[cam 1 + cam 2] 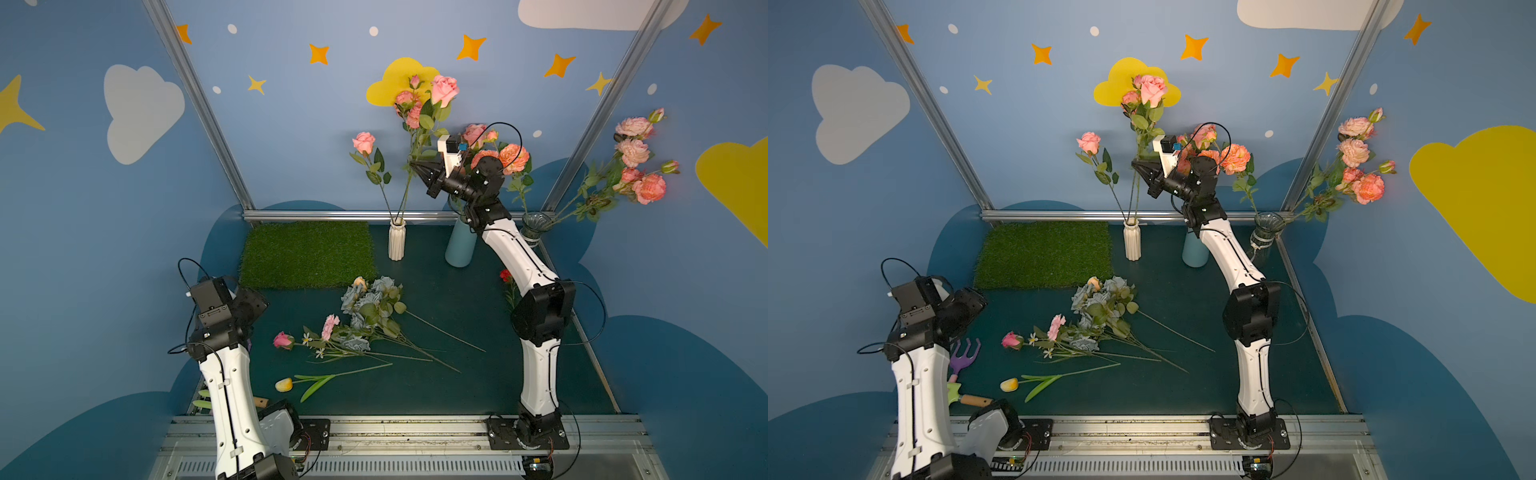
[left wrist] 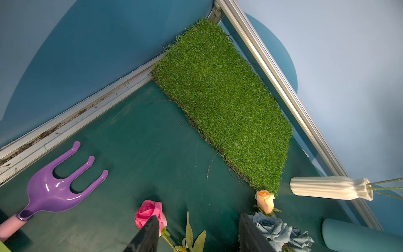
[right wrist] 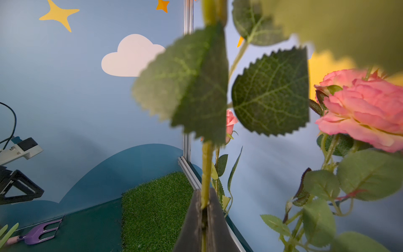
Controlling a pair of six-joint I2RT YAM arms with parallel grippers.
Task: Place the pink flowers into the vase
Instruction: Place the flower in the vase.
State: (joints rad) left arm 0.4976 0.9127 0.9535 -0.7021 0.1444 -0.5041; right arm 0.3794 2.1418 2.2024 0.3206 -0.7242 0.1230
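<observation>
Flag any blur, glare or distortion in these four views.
Right wrist view: the nearest leaves are out of focus, the pink rose slightly soft. Left wrist view: grass mat sharp, glare spots on the purple hand rake. Both top views: even light; wide-angle lens splays the frame posts.

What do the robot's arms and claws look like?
The left arm and right arm have smooth white shells, chunky black joints and thin black cables looping out. The left claw and right claw are black, each shaped like two pointy wedges.
</observation>
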